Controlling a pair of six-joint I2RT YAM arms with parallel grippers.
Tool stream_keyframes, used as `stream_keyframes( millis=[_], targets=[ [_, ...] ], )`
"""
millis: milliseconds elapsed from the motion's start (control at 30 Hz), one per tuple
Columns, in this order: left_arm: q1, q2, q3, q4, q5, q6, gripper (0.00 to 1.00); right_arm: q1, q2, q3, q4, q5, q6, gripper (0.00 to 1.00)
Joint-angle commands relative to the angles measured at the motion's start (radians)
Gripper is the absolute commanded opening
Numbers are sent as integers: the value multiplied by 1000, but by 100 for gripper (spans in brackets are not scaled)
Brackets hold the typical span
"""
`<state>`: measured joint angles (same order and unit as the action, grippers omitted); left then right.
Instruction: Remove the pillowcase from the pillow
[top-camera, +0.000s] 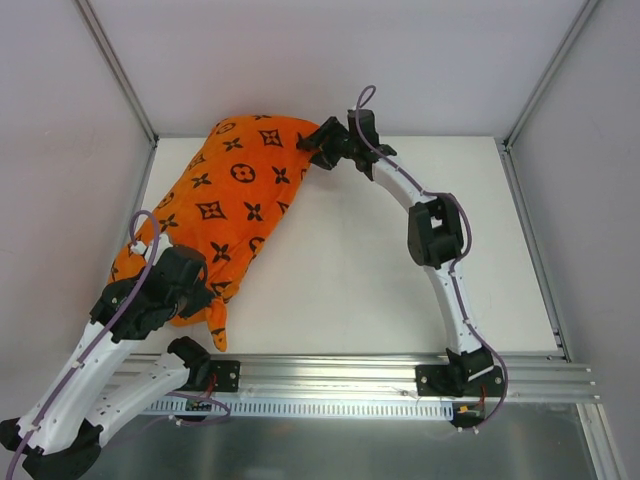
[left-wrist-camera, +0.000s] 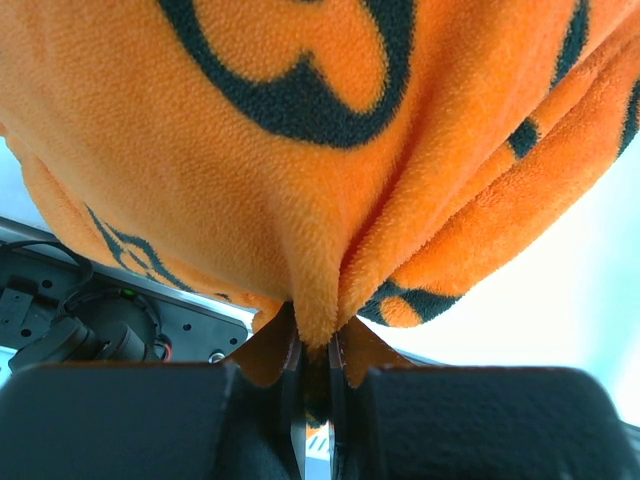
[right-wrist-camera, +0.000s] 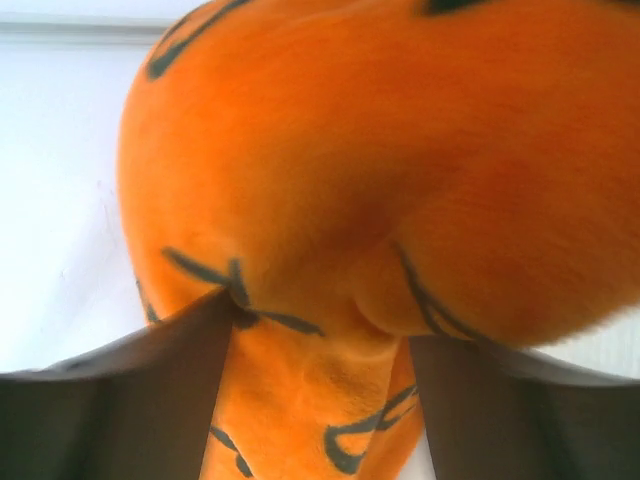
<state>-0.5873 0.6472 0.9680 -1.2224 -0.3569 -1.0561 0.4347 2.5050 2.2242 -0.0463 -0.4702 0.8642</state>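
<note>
The orange pillowcase (top-camera: 235, 200) with dark flower and circle motifs lies diagonally on the left half of the white table (top-camera: 380, 280). It bulges full; the white pillow is hidden inside it. My left gripper (top-camera: 203, 293) is at the near-left end, shut on a pinched fold of the pillowcase (left-wrist-camera: 300, 150), with the fabric squeezed between its jaws (left-wrist-camera: 315, 335). My right gripper (top-camera: 312, 148) is at the far-right corner. Its fingers stand wide apart, with a thick bunch of pillowcase (right-wrist-camera: 330, 180) filling the gap between them (right-wrist-camera: 320, 340).
An aluminium rail (top-camera: 380, 368) runs along the near table edge, with both arm bases on it. Slanted metal frame posts (top-camera: 118, 72) (top-camera: 548, 78) stand at the far corners, and pale walls enclose the table on three sides.
</note>
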Motion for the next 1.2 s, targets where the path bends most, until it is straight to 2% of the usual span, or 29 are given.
stream_keyframes(
  millis=[0,33,67,100,133,300,333,367,433,467,500,533,600,633,767,833,933,1033,1167],
  targets=[
    [4,-6,31,-28,18,-16,0,12,8,86,71,-54,67,55],
    [4,-6,34,-28,18,-13,0,9,-7,68,86,-56,67,41],
    [4,-6,41,-29,16,-10,0,4,-26,52,86,-54,59,8],
    [4,-4,46,-32,13,-2,0,-2,-52,25,91,-53,41,1],
    [4,-3,51,-32,10,1,0,-17,-86,-16,105,-50,32,1],
    [4,22,118,-34,-31,62,0,-85,-504,-507,220,13,-72,1],
    [4,31,135,-32,-43,74,0,-112,-571,-568,218,16,-118,1],
    [4,54,180,-32,-69,93,0,-129,-704,-681,214,18,-143,1],
    [4,87,244,-34,-106,152,0,-164,-831,-765,143,25,-238,1],
    [4,124,321,-37,-126,178,0,-174,-950,-803,87,36,-287,1],
    [4,141,365,-37,-167,218,0,-178,-1004,-807,-73,56,-344,1],
    [6,158,406,-35,-184,235,0,-174,-1061,-802,-158,146,-482,1],
    [4,204,529,-35,-238,272,0,-151,-1222,-796,-365,273,-611,1],
    [4,218,564,-34,-247,281,0,-133,-1276,-802,-406,369,-660,1],
    [4,244,737,-8,-281,333,0,-122,-1527,-833,-584,464,-839,1],
    [4,235,782,4,-280,347,0,-122,-1654,-815,-638,507,-887,1],
    [4,197,866,30,-242,378,0,-120,-1785,-741,-739,470,-939,1],
    [4,93,833,89,-208,401,0,-122,-1903,-722,-761,415,-972,1],
    [4,17,710,162,-208,378,0,-122,-1971,-799,-708,499,-969,1]
  ],
)
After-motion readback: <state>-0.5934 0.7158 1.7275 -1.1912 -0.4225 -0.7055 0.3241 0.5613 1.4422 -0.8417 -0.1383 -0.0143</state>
